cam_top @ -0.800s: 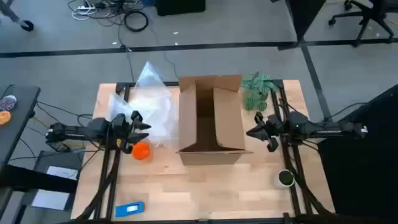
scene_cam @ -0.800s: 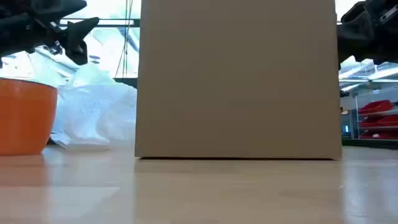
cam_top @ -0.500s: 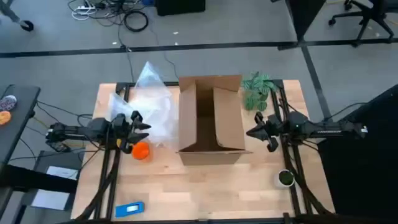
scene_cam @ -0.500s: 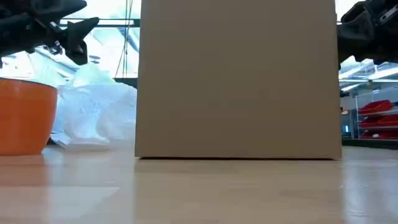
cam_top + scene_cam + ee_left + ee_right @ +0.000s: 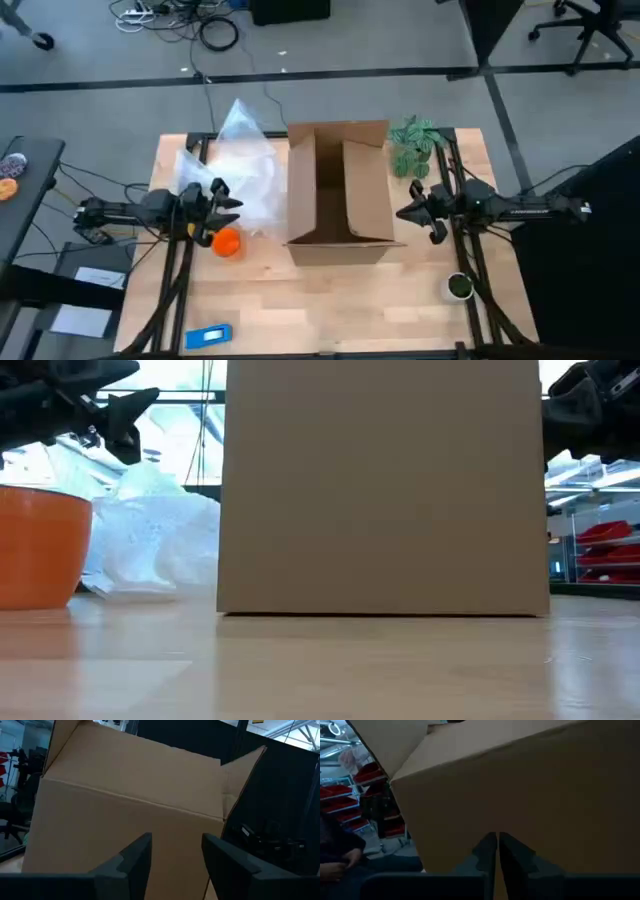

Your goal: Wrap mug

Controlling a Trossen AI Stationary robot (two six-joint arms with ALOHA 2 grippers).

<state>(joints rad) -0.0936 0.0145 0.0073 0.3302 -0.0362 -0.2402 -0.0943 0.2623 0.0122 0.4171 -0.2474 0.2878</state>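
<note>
No change from the earlier frames: the small orange rounded mug [image 5: 227,243] sits unwrapped on the table, left of the open cardboard box [image 5: 340,195], beside the spread-fingered left gripper [image 5: 226,208]; right gripper [image 5: 407,212] waits, fingers together.

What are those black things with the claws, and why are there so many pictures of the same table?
Those are two robot arms. Each ends in a hand with two fingers. Four cameras look at once: one from above, one low on the table, and one on each arm's wrist.

From above, the left hand hangs open over the orange mug. The right hand waits, shut, on the other side of the box. Neither one holds anything.

On the table there is also crinkly clear plastic, a green plant, a blue thing and a small dark green round thing.
</note>
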